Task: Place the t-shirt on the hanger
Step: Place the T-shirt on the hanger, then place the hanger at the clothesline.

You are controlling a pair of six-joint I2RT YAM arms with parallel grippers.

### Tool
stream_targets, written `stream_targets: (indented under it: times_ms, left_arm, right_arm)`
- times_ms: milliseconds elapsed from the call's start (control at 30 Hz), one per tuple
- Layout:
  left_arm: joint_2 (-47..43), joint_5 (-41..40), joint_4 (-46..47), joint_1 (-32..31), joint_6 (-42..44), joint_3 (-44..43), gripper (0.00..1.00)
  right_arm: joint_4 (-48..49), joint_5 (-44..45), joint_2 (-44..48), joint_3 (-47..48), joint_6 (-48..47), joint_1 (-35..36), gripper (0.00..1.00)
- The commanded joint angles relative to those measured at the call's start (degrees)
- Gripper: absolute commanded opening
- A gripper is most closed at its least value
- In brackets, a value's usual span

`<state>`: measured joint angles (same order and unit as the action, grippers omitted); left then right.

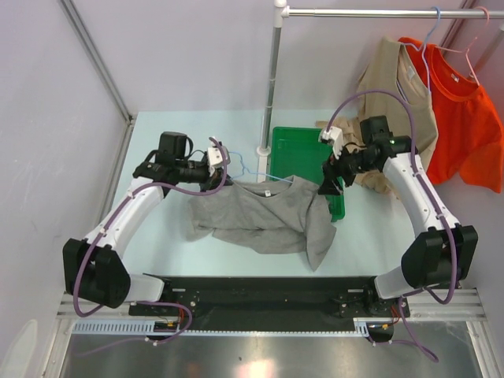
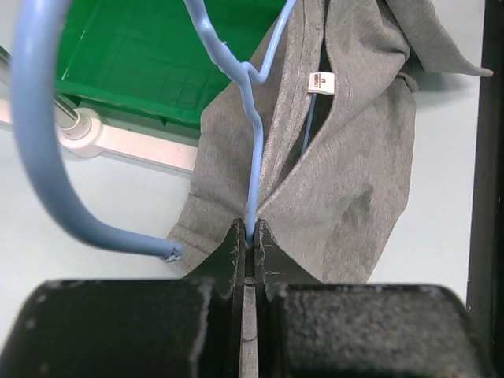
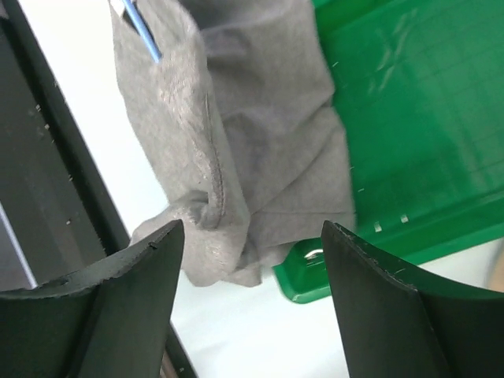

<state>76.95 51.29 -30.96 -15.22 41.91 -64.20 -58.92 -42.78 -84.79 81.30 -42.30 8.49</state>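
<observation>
The t-shirt (image 1: pixel 260 216) hangs from a hanger over a pale table (image 1: pixel 165 157), seemingly overlapping a green bin (image 1: pixel 295 153).

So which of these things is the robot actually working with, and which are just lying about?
In the job:
grey t-shirt
light-blue wire hanger
left fingers, shut on the hanger
right fingers, open beside the shirt

Just lying about:
green crate
tan shirt and orange-red t-shirt, hanging on the rail

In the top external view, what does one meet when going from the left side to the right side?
Left pincer, grey t-shirt, right pincer, tan shirt, orange-red t-shirt. The green tray overlaps the grey t-shirt, so I leave it out.
</observation>
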Motion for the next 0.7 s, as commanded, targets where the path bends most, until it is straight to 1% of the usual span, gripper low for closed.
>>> stream_targets:
  times_ms: [0, 33, 133, 200, 267, 367, 400, 467, 567, 667]
  left_arm:
    - [-2.77, 4.00, 3.19, 0.28, -1.66, -1.27, 0.00]
    - [-2.85, 4.08, 3.27, 0.28, -1.83, -1.45, 0.00]
    - [-3.21, 4.26, 2.66, 0.28, -1.40, -1.54, 0.00]
    - [-3.30, 4.26, 1.00, 0.02, 0.27, -1.71, 0.00]
    - [-3.12, 4.00, -0.58, -0.59, 2.72, -1.98, 0.00]
    - [-2.86, 2.94, -2.26, -2.17, 4.58, -2.24, 0.00]
    - [-2.86, 2.77, -1.83, -2.53, 4.76, -2.41, 0.00]
    - [-2.77, 1.98, -1.21, -3.67, 4.24, -2.50, 0.00]
    - [-2.68, 1.80, -0.07, -4.29, 3.01, -2.85, 0.00]
    - [-2.94, 1.80, 0.55, -4.64, 2.04, -3.03, 0.00]
  right_arm:
    - [0.03, 0.16, 1.74, -2.72, 0.90, 1.52, 0.76]
    - [0.90, 0.07, 1.65, -3.94, 2.56, 2.31, 0.78]
    - [4.14, -0.46, 2.17, -6.32, 5.38, 3.02, 0.78]
    - [6.00, -0.55, 2.35, -6.15, 6.00, 3.11, 0.78]
    - [6.97, -0.54, 2.44, -3.96, 5.05, 3.29, 0.76]
    - [5.66, -0.29, 1.74, -1.50, 0.67, 4.86, 0.62]
    - [4.26, -0.02, 1.48, -1.14, -0.75, 5.39, 0.56]
    - [2.76, 1.55, 0.08, -0.35, -5.04, 6.88, 0.54]
    - [1.26, 1.83, -1.16, 0.96, -6.47, 8.99, 0.54]
    - [1.43, 1.65, -2.56, 1.41, -6.74, 10.84, 0.48]
